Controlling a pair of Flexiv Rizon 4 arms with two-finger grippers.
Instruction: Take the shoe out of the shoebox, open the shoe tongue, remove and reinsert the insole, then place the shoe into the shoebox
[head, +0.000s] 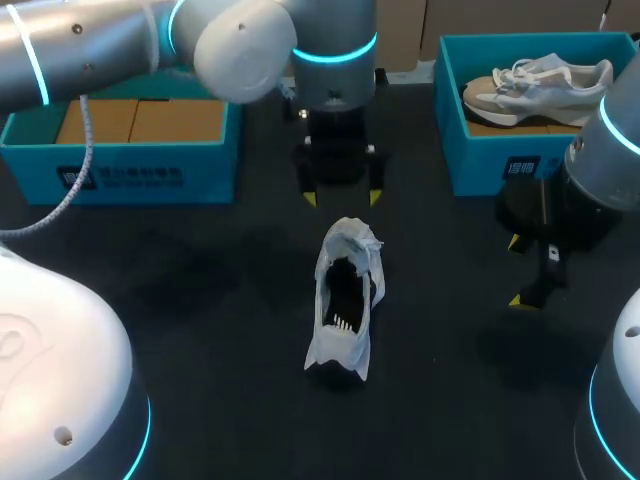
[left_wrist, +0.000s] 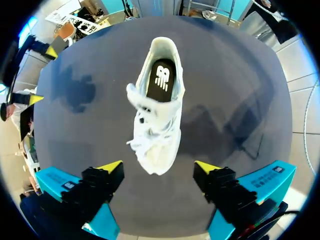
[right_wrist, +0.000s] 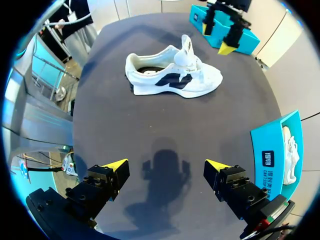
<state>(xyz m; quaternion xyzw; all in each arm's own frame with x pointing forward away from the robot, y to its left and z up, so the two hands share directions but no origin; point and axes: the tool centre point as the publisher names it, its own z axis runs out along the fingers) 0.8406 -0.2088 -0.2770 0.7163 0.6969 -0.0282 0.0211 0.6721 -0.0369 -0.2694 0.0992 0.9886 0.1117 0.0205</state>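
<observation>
A white shoe (head: 345, 300) of soft mesh stands upright on the dark matte tabletop (head: 200, 300), out of the boxes, with its heel on the near side and its toe pointing away. To its right and well apart hangs the right end effector (head: 517, 270), fingers spread and holding nothing; its wrist view (right_wrist: 165, 165) alone shows the shoe (right_wrist: 172, 75) side-on, with a dark curved panel along the flank. Just beyond the toe, the left end effector (head: 342, 197) hangs with fingers spread wide and bare. Its own wrist view (left_wrist: 159, 167) looks down into the shoe (left_wrist: 157, 115) and shows a flat black insole (left_wrist: 161, 80) with a white mark, and the rumpled tongue and laces. At the far right sits a teal shoebox (head: 500, 160) holding a second shoe (head: 540, 85), pale with a beige toe; at the far left, a teal box (head: 130, 170) with brown cardboard (head: 140, 120) inside.
</observation>
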